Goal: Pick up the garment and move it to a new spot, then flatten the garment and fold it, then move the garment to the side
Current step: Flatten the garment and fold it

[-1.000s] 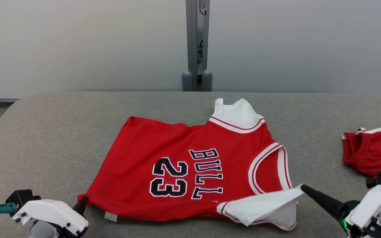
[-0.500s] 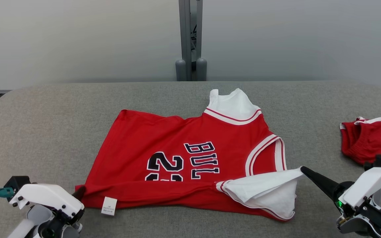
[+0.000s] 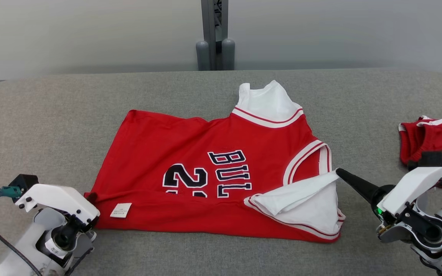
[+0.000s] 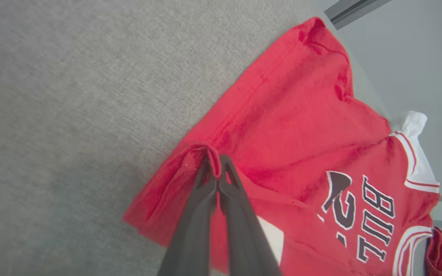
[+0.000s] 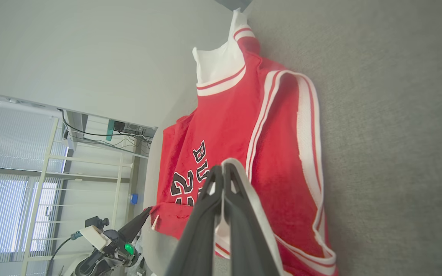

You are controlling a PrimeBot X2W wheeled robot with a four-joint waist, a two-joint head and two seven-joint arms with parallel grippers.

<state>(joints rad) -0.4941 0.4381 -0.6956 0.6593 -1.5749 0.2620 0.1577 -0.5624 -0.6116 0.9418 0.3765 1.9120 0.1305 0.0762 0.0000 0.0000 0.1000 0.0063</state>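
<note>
The garment (image 3: 205,153) is a red jersey with white trim and black lettering, lying on the grey table (image 3: 52,107). Its near edge is lifted and turned over toward the far side, hiding the bottom of the number. My left gripper (image 3: 90,198) is shut on the near left hem corner; in the left wrist view its fingers (image 4: 205,191) pinch a red fold of the garment (image 4: 294,115). My right gripper (image 3: 338,172) is shut on the white-lined shoulder strap; the right wrist view shows the gripper (image 5: 223,172) clamped on that white edge of the garment (image 5: 228,126).
A second red and white garment (image 3: 436,134) lies at the table's right edge, just behind my right wrist. A grey metal post (image 3: 213,34) stands behind the table's far edge. Bare table lies to the left and beyond the jersey.
The camera has tilted, shifting the whole picture. Both grippers have carried the jersey's near edge away from me, so the fold now covers the lower part of the number.
</note>
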